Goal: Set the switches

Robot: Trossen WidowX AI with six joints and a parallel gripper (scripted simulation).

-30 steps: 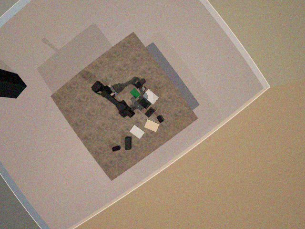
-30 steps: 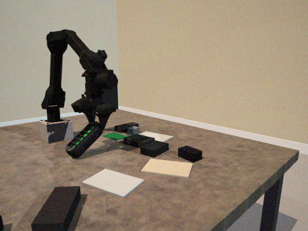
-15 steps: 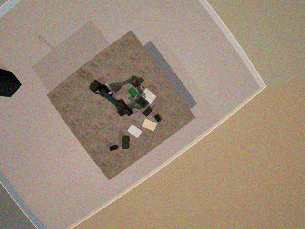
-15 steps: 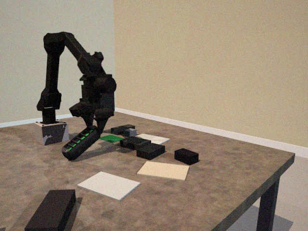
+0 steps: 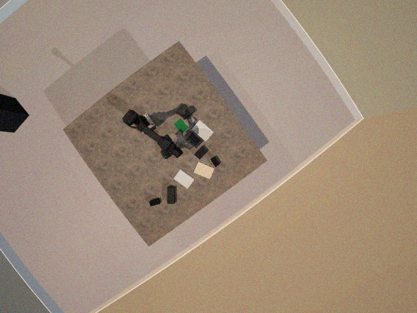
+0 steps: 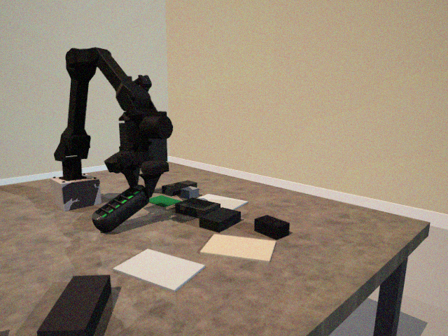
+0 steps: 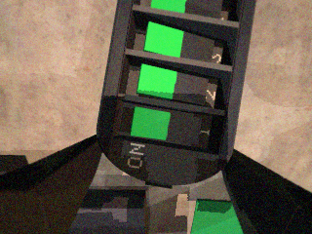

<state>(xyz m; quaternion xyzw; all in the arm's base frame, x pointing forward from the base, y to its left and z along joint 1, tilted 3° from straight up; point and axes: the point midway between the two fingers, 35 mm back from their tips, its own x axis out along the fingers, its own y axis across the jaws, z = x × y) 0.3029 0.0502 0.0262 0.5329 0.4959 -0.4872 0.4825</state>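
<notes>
The dark grey controller unit (image 6: 119, 209) (image 7: 171, 97) is tilted: its far end rests on the bench and its near end is raised at my fingers. My gripper (image 6: 143, 187) (image 7: 162, 147) points down and grips that raised end, the one marked "ON", with a finger on each side. In the wrist view the switches numbered 1, 2 and 3 show a green half on the left and a dark half on the right. I cannot tell which ends are pressed down. The underside label is hidden.
A green plate (image 6: 163, 200) (image 5: 181, 125) (image 7: 214, 219) lies just behind the unit. Nearby are an open dark tray (image 6: 197, 206), black boxes (image 6: 220, 218) (image 6: 271, 226), a cream plate (image 6: 239, 246) and a white plate (image 6: 159, 268). A long black box (image 6: 75, 305) lies front left. The arm base (image 6: 78, 191) stands at the left.
</notes>
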